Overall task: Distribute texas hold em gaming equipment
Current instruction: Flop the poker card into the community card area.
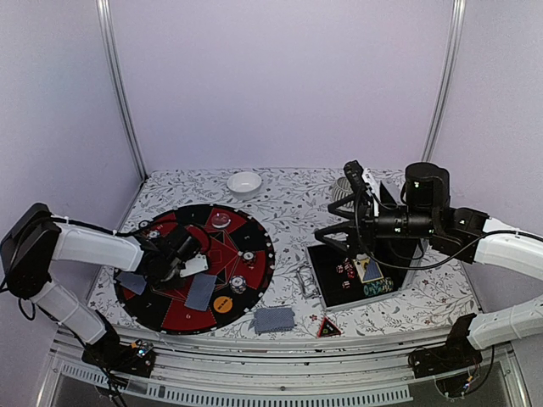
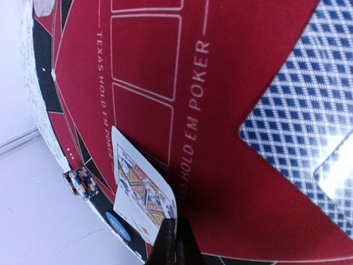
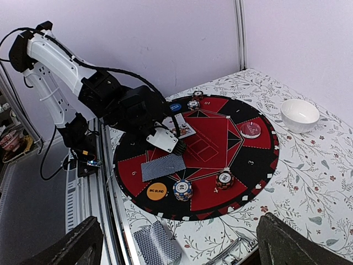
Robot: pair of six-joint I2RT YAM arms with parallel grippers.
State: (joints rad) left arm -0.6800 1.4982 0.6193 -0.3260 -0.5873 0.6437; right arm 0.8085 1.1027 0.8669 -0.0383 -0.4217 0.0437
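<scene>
Left gripper (image 2: 172, 243) is closed, its tips meeting the corner of a face-up playing card (image 2: 138, 190) that lies on the round poker mat (image 2: 220, 165). Right gripper (image 1: 333, 220) gapes wide, empty, at the mat's 3 o'clock.

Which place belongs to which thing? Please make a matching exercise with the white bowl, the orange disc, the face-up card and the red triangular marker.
1 white bowl
2 orange disc
3 face-up card
4 red triangular marker

A pinched by the left fingers
B on the cloth before the black box
C on the cloth, beyond the round mat
D on the round mat, near edge

Pairs: 1-C, 2-D, 3-A, 4-B
</scene>
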